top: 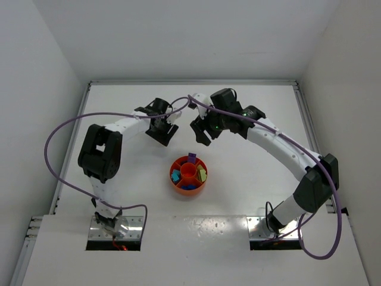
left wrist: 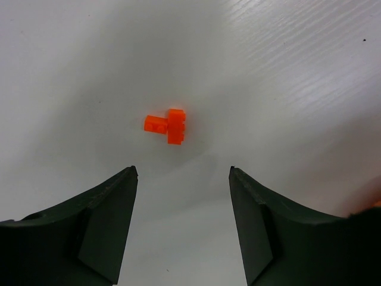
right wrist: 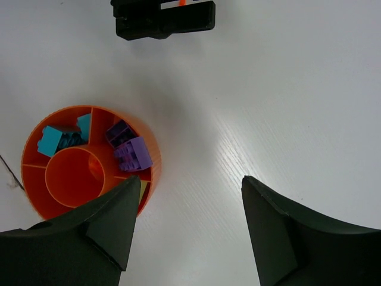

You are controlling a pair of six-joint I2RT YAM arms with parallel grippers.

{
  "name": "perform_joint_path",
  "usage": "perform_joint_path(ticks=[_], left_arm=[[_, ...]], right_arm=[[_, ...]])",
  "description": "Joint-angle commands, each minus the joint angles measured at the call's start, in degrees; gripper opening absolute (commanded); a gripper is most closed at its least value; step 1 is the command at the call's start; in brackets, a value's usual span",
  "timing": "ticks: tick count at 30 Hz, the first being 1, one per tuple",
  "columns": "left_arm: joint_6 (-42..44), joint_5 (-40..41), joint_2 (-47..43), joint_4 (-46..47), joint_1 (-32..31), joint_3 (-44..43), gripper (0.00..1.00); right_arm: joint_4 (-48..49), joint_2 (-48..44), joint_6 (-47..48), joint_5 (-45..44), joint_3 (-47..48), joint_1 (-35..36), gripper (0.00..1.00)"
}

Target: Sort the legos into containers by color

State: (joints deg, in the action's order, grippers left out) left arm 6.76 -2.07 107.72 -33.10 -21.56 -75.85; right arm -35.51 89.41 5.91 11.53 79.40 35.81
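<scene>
White desk [top: 250, 196], white walls on three sides, nothing loose on it but one stray piece. Left end effector [left wrist: 183, 174] hangs over an orange lego [left wrist: 168, 125], jaws wide, nothing btwn them. The piece lies flat on the desk just ahead of the fingertips, not touching either one. It looks like two small bricks stuck together in a T.

Step in hand, prob.: pick-up of the last loose lego. Next move calls for dropping straight down w/ the piece centred, closing across the narrower part, then carrying it to the orange tray [right wrist: 153, 149], which is near, toward the arm bases. Its ctr cup [right wrist: 74, 176] looks empty from the right wrist view, so it's a likely home for orange, but that's a guess.

Already in the tray's wedges: purple bricks [right wrist: 132, 154], teal bricks [right wrist: 50, 140], plus blue and yellow-green ones in the top view.

Right end effector [right wrist: 190, 182] is also wide and empty, parked just beyond the tray's far rim. It sits close to the left one's route to the tray and could crowd it. The purple cable [top: 53, 155] runs across the work area.
</scene>
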Motion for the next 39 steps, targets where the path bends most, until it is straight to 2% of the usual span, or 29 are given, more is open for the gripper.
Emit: perform_joint_path(ticks=[1,9,29,37,39], left_arm=[[1.67,-0.57,1.87,-0.73,-0.24,-3.51,0.69],[3.52,-1.10,5.83,-0.74,0.91,-5.26,0.69],[8.79,-10.33,10.93,-1.79,4.69,-8.61,0.69],[9.32,-9.71,11.46,-2.32,3.54,-8.61,0.61],[9.32,-9.19,11.46,-2.32,3.54,-8.61,0.56]], right_arm=[[2.11,-1.60,-1.08,2.35,-0.21,-0.57,0.70],[2.11,-0.46,-1.08,3.41,0.85,-1.10,0.70],[1.58,1.64,-1.08,3.94,1.90,-1.10,0.70],[1.06,2.18,-1.08,3.94,2.95,-1.10,0.70],[1.05,2.18,-1.08,4.46,2.96,-1.10,0.70]])
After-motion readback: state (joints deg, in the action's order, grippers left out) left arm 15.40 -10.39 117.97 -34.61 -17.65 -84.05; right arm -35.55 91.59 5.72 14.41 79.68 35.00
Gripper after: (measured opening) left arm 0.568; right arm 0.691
